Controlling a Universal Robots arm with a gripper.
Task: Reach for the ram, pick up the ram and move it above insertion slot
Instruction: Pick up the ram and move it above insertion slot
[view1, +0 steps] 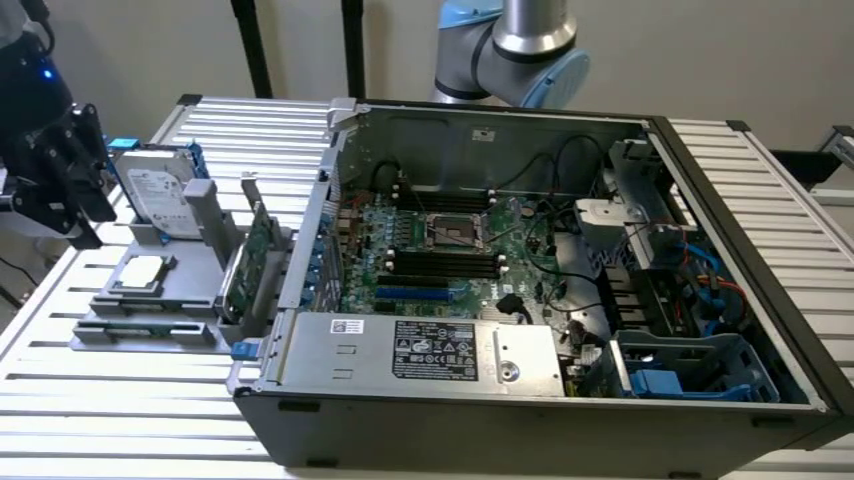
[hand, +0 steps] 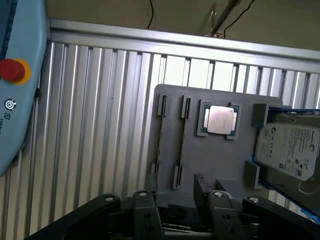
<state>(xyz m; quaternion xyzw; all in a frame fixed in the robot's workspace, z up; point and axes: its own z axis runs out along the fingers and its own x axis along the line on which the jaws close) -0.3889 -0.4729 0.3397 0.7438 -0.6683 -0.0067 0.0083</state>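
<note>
gripper (hand: 175, 200): released, dark fingers (hand: 215, 210) part open with nothing between them; poised over the near edge of the gray holder.
gray holder (hand: 215, 160): flat on the slatted table (hand: 100, 125), to the exterior view's left of the open computer case (view1: 534, 440).
ram (hand: 182, 142): judged to be the thin dark strip standing on edge in a long slot of the holder, just beside the processor chip (hand: 220, 120); seen edge-on, so not certain; untouched, apart from the fingers.
neighbours: hard drive (hand: 287, 150) on the other side of the chip from the ram; green expansion card (view1: 254, 265) upright between holder and case.
insertion slot (view1: 441, 262): probably one of the long black sockets on the motherboard inside the case, well apart from the gripper.
progress: reach barely begun, nothing picked.
risk, grasp: closing on the slot's end brackets or the holder wall instead of the thin edge, from a small sideways offset.
risk, lift: tilting or jamming the strip in its slot, from an off-centre pinch, perhaps dragging the holder along.
risk, wrong part: mistaking the larger card for the stick.
</note>
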